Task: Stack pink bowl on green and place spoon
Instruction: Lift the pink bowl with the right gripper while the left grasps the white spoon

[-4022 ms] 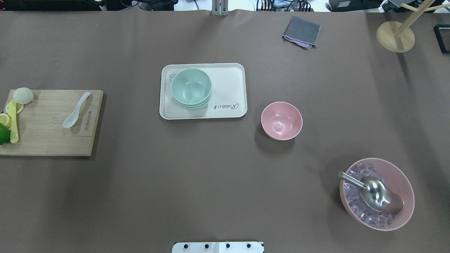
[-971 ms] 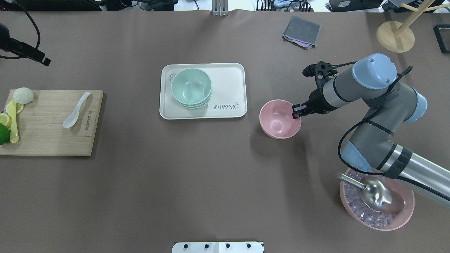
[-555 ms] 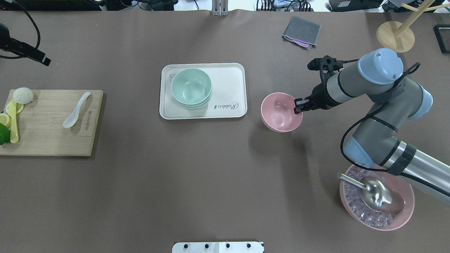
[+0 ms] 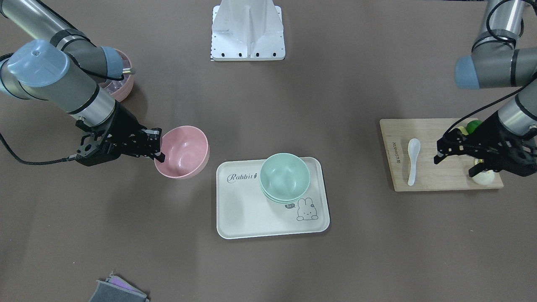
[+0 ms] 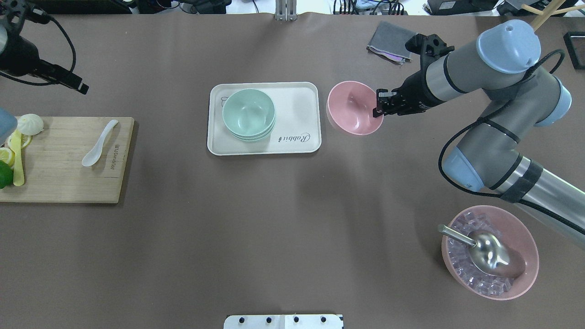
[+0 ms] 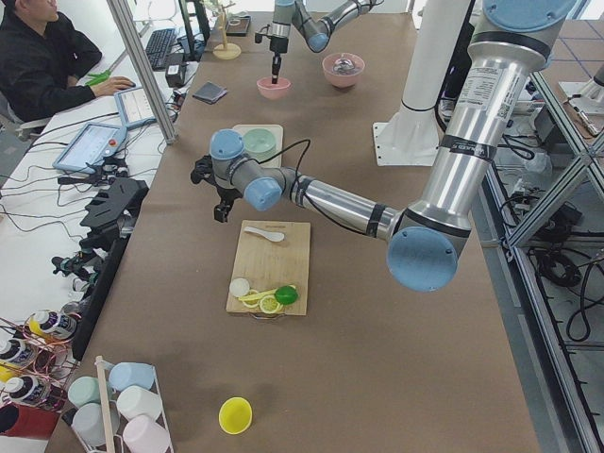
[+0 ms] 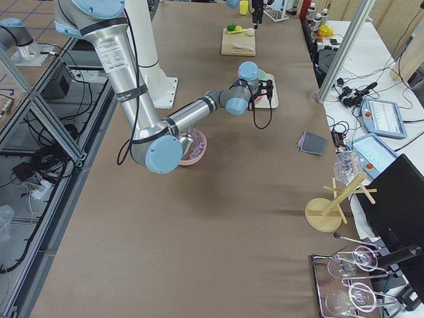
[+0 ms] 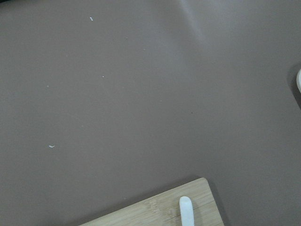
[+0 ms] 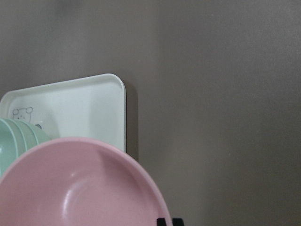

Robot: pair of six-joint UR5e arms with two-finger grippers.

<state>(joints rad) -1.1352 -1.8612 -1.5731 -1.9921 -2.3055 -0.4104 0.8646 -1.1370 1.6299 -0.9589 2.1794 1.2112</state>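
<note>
My right gripper (image 5: 378, 104) is shut on the right rim of the small pink bowl (image 5: 352, 114) and holds it tilted in the air just right of the tray; it also shows in the front view (image 4: 182, 153) and the right wrist view (image 9: 80, 188). The mint-green bowls (image 5: 249, 114) sit nested on the left part of the cream tray (image 5: 297, 105). The white spoon (image 5: 98, 144) lies on the wooden cutting board (image 5: 68, 173). My left gripper (image 4: 454, 167) is open and empty, above the board's far edge, apart from the spoon (image 4: 412, 161).
A larger ribbed pink bowl (image 5: 516, 228) with ice and a steel scoop (image 5: 489, 253) stands at the near right. A grey cloth (image 5: 390, 39) and a wooden stand (image 5: 514, 48) are at the far right. Lemon slices, a lime, a bun and a yellow utensil lie on the board's left end.
My right gripper took the pink bowl by its rim, lifted it off the table and carried it away from the robot and left, up to the tray. My left arm moved nearer the board.
</note>
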